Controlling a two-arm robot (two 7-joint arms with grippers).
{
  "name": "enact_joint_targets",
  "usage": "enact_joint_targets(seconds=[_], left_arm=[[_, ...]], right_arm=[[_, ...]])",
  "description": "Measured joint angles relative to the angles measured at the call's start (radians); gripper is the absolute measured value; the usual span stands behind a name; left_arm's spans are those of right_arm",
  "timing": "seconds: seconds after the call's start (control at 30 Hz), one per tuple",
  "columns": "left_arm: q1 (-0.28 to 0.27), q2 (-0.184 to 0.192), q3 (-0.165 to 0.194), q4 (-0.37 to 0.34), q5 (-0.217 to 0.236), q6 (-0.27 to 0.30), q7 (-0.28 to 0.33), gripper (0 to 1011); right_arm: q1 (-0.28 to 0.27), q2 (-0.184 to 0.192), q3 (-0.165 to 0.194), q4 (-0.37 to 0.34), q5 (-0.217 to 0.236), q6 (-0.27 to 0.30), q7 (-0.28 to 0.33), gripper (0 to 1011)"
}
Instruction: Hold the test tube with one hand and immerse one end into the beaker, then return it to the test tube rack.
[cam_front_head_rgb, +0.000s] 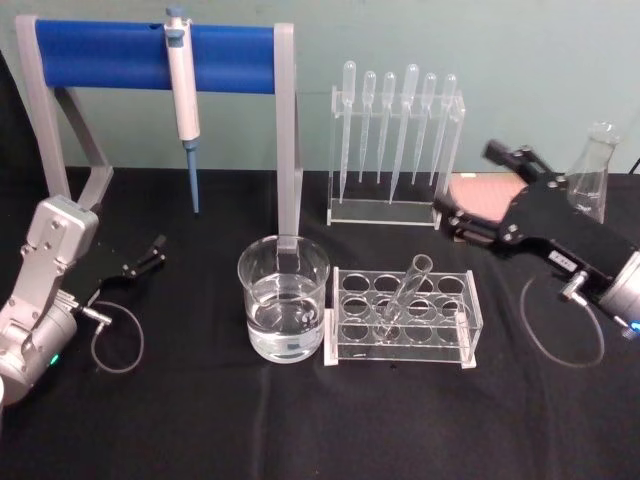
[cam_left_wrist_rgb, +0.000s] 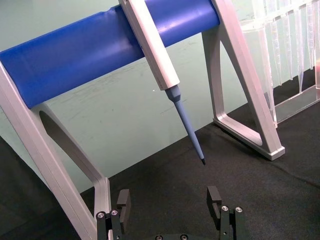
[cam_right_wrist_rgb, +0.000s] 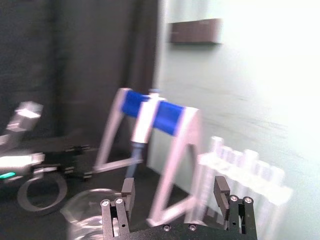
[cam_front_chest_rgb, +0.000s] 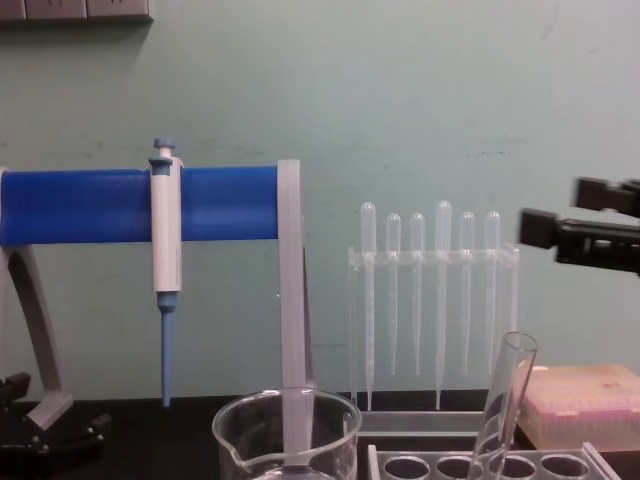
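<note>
A black cloth covers the table (cam_front_head_rgb: 300, 420), and a pale green wall stands behind it. The right gripper (cam_front_head_rgb: 465, 190) has its two fingers spread apart and they grasp nothing; it hangs in the air at about two o'clock from the test tube (cam_front_head_rgb: 402, 297), above the table's right side, near a pink box (cam_front_head_rgb: 487, 196) and a glass flask (cam_front_head_rgb: 592, 170). In the chest view the right gripper comes in from the right edge, higher than the tube's rim. The left gripper (cam_front_head_rgb: 152, 252) is also released, its fingers apart and empty, low over the cloth at nine o'clock from the beaker (cam_front_head_rgb: 283, 297).

The test tube leans tilted in a clear rack (cam_front_head_rgb: 400, 318) at the table's centre, with the open rim up. The beaker stands just beside the rack, at its nine o'clock, and holds clear liquid. Behind, at twelve o'clock, thin pipettes (cam_front_head_rgb: 395, 125) hang in a clear stand. A blue-tipped white pipette (cam_front_head_rgb: 184, 100) hangs on a stand with a blue bar (cam_front_head_rgb: 100, 56).
</note>
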Motion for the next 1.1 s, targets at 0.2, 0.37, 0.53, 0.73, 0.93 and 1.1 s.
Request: enact_joint_targets(seconds=[0.2, 0.37, 0.53, 0.73, 0.93, 1.1], left_arm=[[0.000, 0.000, 0.000, 0.000, 0.000, 0.000, 0.000, 1000], [0.000, 0.000, 0.000, 0.000, 0.000, 0.000, 0.000, 1000], [0.000, 0.000, 0.000, 0.000, 0.000, 0.000, 0.000, 1000], [0.000, 0.000, 0.000, 0.000, 0.000, 0.000, 0.000, 1000], [0.000, 0.000, 0.000, 0.000, 0.000, 0.000, 0.000, 1000], [0.000, 0.000, 0.000, 0.000, 0.000, 0.000, 0.000, 1000]], right_arm=[[-0.106, -0.067, 0.061, -0.019, -0.057, 0.019, -0.215, 1002], [-0.163, -0.137, 0.075, -0.014, -0.129, 0.052, -0.382, 1003], [-0.186, -0.197, 0.072, 0.015, -0.195, 0.096, -0.486, 1003], [-0.186, -0.211, 0.069, 0.037, -0.214, 0.102, -0.483, 1002], [-0.186, -0.212, 0.070, 0.040, -0.216, 0.100, -0.478, 1002], [-0.186, -0.212, 0.069, 0.038, -0.216, 0.101, -0.479, 1003]])
